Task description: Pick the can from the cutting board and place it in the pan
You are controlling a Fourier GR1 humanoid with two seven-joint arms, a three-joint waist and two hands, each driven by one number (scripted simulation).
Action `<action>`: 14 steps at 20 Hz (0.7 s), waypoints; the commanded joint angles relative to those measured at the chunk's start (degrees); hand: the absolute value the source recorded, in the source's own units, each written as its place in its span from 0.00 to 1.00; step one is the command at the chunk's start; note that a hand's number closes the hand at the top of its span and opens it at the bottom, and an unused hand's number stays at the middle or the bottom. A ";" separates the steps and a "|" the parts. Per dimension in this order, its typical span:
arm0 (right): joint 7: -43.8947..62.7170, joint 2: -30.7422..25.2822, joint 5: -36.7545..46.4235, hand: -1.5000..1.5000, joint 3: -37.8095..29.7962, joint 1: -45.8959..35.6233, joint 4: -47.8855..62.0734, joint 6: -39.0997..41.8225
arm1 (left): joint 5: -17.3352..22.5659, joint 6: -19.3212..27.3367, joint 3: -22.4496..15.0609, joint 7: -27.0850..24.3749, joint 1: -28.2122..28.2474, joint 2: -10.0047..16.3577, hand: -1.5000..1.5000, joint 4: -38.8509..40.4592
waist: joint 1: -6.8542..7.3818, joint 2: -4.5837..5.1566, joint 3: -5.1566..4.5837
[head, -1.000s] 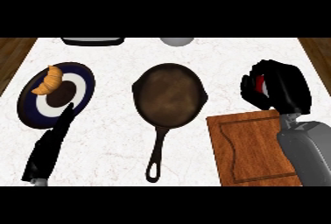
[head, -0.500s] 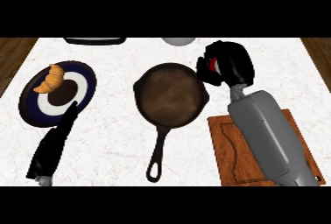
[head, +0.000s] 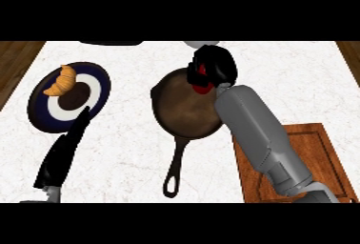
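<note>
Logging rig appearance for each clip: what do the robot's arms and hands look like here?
The right forearm is a smooth pale grey casing in rounded, boxy segments, with no cables or markings visible. The right hand is glossy black. The left hand is also black, long and narrow in this view; only a grey bit of its wrist shows at the lower edge.

Croissant (head: 61, 80) sat on the upper-left rim of a dark blue plate (head: 98, 82), left side of the white marble counter (head: 126, 157). Dark object (head: 109, 42) and grey round item (head: 199, 44) were cut off at the far edge.
</note>
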 commanded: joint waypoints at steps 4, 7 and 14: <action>-4.13 0.76 -0.12 1.00 4.48 -5.60 16.35 1.76 | 0.34 -1.01 0.53 -0.30 -0.56 0.40 0.50 -1.42 | 1.93 0.57 0.00; -4.25 0.76 -15.10 1.00 -3.29 -0.51 14.75 1.14 | -0.90 -0.88 -1.81 1.10 -5.19 -1.78 0.50 1.19 | 3.35 1.60 0.16; -9.60 0.77 -26.77 0.00 -7.84 -3.70 17.66 -0.50 | -1.84 -1.33 -2.54 -0.75 -2.87 -1.63 0.50 1.98 | 4.82 1.21 0.16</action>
